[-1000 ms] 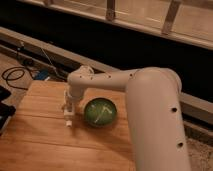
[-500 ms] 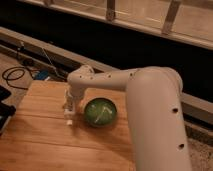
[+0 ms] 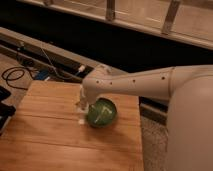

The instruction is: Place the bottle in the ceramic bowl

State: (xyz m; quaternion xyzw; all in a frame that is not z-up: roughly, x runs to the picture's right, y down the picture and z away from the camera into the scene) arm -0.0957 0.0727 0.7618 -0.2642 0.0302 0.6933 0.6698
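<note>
Cables (image 3: 17,75): dark loops on the floor far left of the ceramic bowl, beyond the table's left end; a thinner lead runs from them toward the wall rail.

Table (image 3: 50,140): wooden plank top carrying the ceramic bowl, which sits toward its back right part.

Bottle (image 3: 81,116): small, white, upright or nearly so, at the ceramic bowl's left rim, outside it; whether its lower end is in contact with the table cannot be made out. Whether it touches the bowl's rim cannot be told either.

Gripper (image 3: 82,104): pale, pointing down at the ceramic bowl's left edge, directly over the bottle, whose top end runs up into it; the fingers appear clamped on the bottle.

Ceramic bowl (image 3: 101,112): round, glossy green, pale streaks inside, nothing lying in it that can be seen.

Arm (image 3: 145,82): white, perforated, reaching in from the right above and behind the ceramic bowl, with its bulky rounded segment filling the right side of the view.
</note>
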